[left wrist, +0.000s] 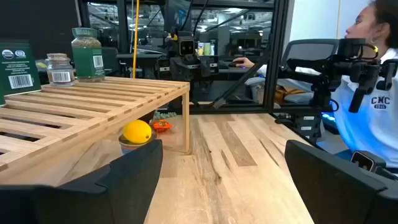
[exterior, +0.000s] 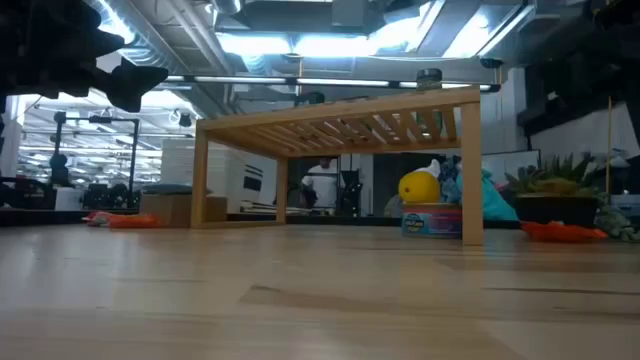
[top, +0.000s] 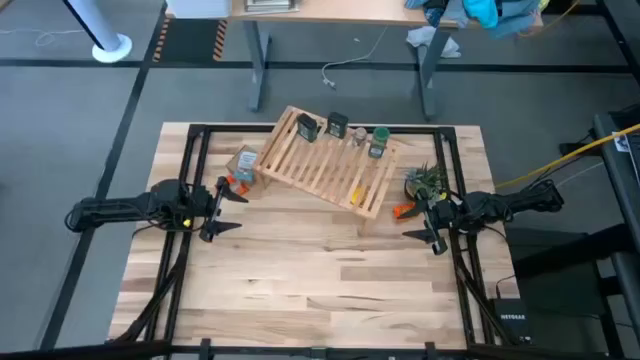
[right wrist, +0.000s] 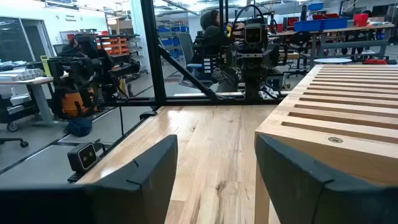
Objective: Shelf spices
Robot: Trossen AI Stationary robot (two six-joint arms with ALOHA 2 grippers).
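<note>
The light-wood slatted shelf (top: 325, 165) stands on its legs at the table's far middle. On its far edge stand the spices: two dark squarish jars (top: 306, 127) (top: 337, 125), a tiny clear jar (top: 357, 137) and a green round jar (top: 379, 142). The left wrist view shows a dark jar (left wrist: 15, 65), the clear jar (left wrist: 59, 68) and the green jar (left wrist: 87, 55) upright on the slats. My left gripper (top: 222, 208) hovers open off the shelf's left end. My right gripper (top: 432, 228) hovers open off its right end. Neither has anything between its fingers.
A tan box (top: 243, 162) and an orange piece (top: 237, 182) lie by the shelf's left end. A small plant (top: 425, 182) and another orange piece (top: 404, 210) sit at its right end. A lemon on a tin (left wrist: 137, 132) is under the shelf. A person (left wrist: 373, 93) sits beyond the table.
</note>
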